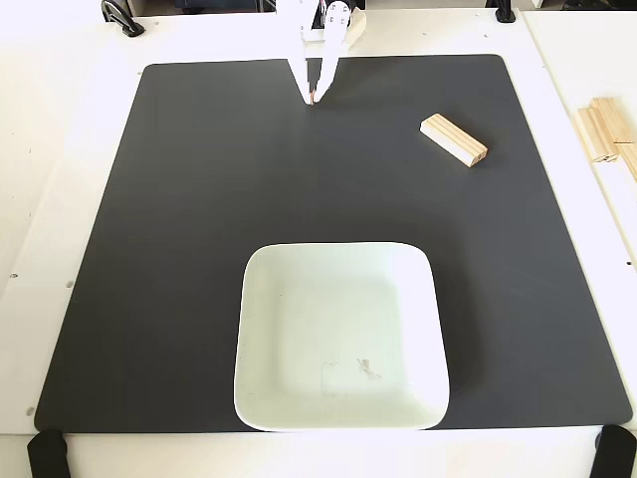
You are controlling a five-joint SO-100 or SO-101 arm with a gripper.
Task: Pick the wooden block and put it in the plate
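The wooden block (454,139), a small pale pine bar, lies flat on the black mat (199,249) at the upper right, turned at an angle. The plate (261,269), a large mint-white square dish with a faint scuff inside, sits near the front middle of the mat and holds nothing. My white gripper (315,100) hangs at the top centre over the mat's far edge, its fingertips together and pointing down. It holds nothing and stands well left of the block and far behind the plate.
Stacked pale wooden pieces (607,131) lie off the mat at the right edge of the white table. Black clamps (45,455) sit at the front corners and another at the far left (121,20).
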